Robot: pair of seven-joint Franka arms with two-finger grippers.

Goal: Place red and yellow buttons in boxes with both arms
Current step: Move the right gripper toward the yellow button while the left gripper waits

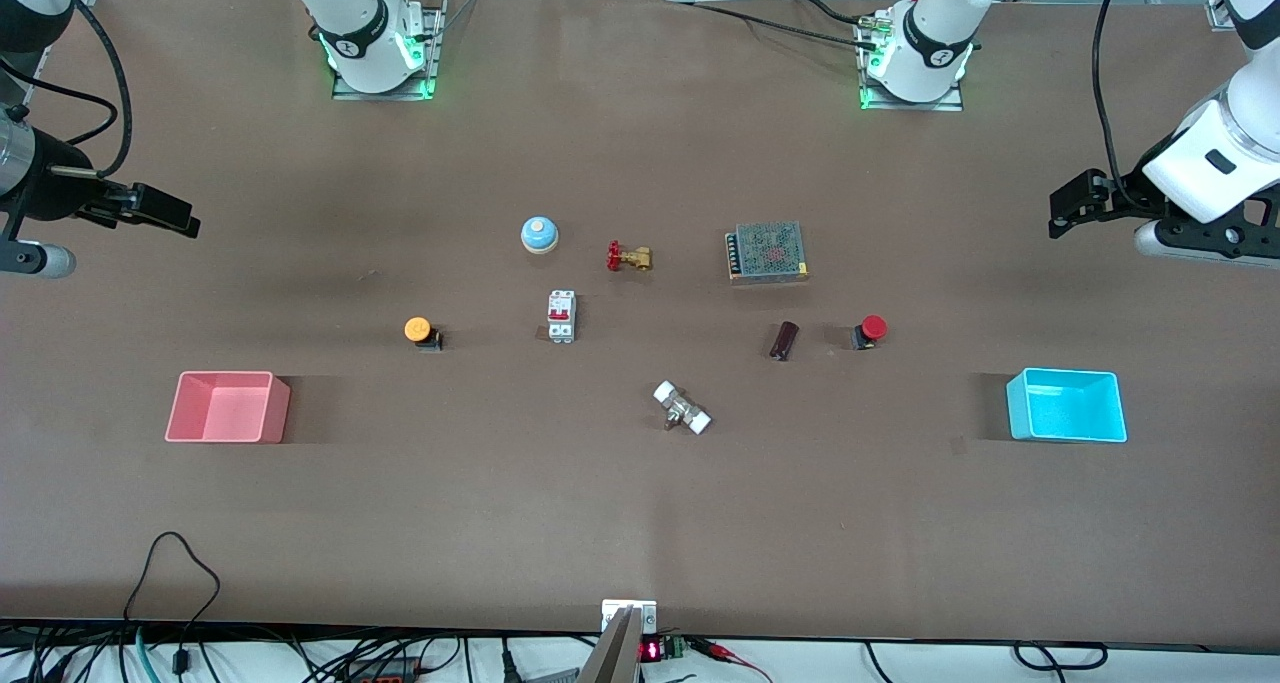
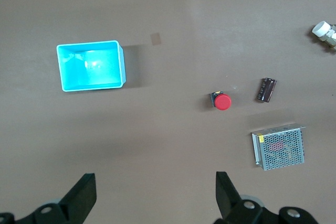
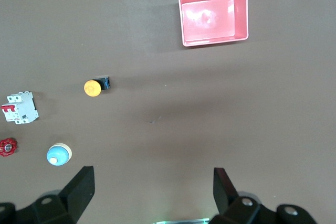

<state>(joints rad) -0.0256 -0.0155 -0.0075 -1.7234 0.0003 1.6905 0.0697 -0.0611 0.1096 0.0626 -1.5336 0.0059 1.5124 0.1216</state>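
Observation:
The yellow button stands on the table toward the right arm's end, with the pink box nearer the camera, empty. The red button stands toward the left arm's end, with the cyan box nearer the camera, empty. My right gripper is open and empty, high over bare table at its end. My left gripper is open and empty, high over bare table at its end. The left wrist view shows its gripper, the red button and the cyan box. The right wrist view shows its gripper, the yellow button and the pink box.
Between the buttons lie a blue bell, a brass valve with a red handle, a grey mesh-topped box, a white circuit breaker, a dark cylinder and a white-ended fitting.

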